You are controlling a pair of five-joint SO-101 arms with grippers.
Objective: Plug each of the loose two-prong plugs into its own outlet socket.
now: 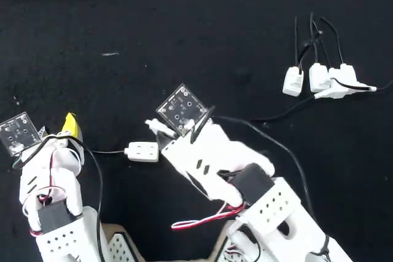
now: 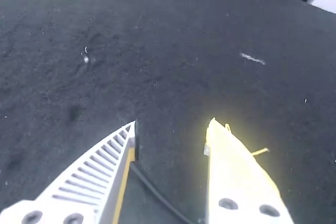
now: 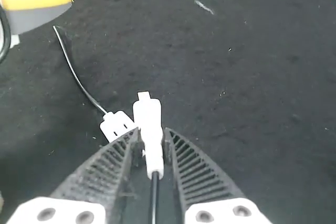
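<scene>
Currently the right gripper (image 3: 151, 132) is near the middle of the black table (image 1: 123, 41), a little left of centre, and its two dark ribbed fingers are clamped on the sides of a white plug (image 3: 147, 116). The front end of the plug sticks out past the fingertips, pointing far and left. Its black cord (image 3: 154, 192) runs back between the fingers towards the arm.

Just near and left of that plug lies a white outlet socket (image 1: 142, 151), flat on the table. The plug sits close beside it and is not yet inserted; whether the two touch cannot be told. From the socket's left end a thin black cable (image 1: 109, 151) runs left across the table to the left arm.

The left gripper (image 2: 172, 124) is at the near left of the table. Its white finger and its yellow finger stand well apart, and they grip nothing. The black cable passes low between them, close to the white finger.

At the far right of the table, well apart from both arms, lies a cluster of white connectors (image 1: 319, 78) with black cords leading off the far way. One of them lies slantwise across its neighbour at the right end of the cluster.
</scene>
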